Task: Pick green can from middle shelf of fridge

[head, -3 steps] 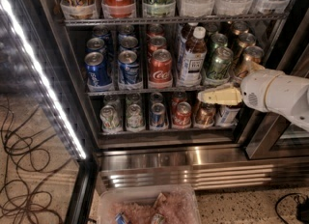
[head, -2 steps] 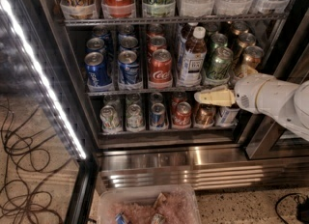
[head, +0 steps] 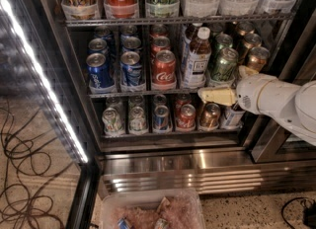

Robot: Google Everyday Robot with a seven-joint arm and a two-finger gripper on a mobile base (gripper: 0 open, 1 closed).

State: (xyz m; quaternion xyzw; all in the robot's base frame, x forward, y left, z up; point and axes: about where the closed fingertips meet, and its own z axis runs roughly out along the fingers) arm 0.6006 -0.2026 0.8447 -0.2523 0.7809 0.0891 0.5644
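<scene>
The green can (head: 224, 65) stands at the front of its row, right of centre on the middle shelf (head: 143, 94) of the fridge (head: 173, 166). It is shiny green with a silver top. More green cans stand behind it. My gripper (head: 216, 96) is pale yellow on a white arm coming in from the right. It points left, in front of the shelf's edge rail just below the green can, and holds nothing that I can see.
A white-capped bottle (head: 197, 57) stands just left of the green can and bronze cans (head: 256, 57) just right. Red (head: 164, 67) and blue cans (head: 98, 70) fill the left. Cans line the lower shelf (head: 163, 117). The lit glass door (head: 39, 75) is open at left. A plastic bin (head: 153, 210) and cables (head: 24, 173) lie on the floor.
My gripper has moved a little to the left along the front of the middle shelf's rail. The cans have not moved.
</scene>
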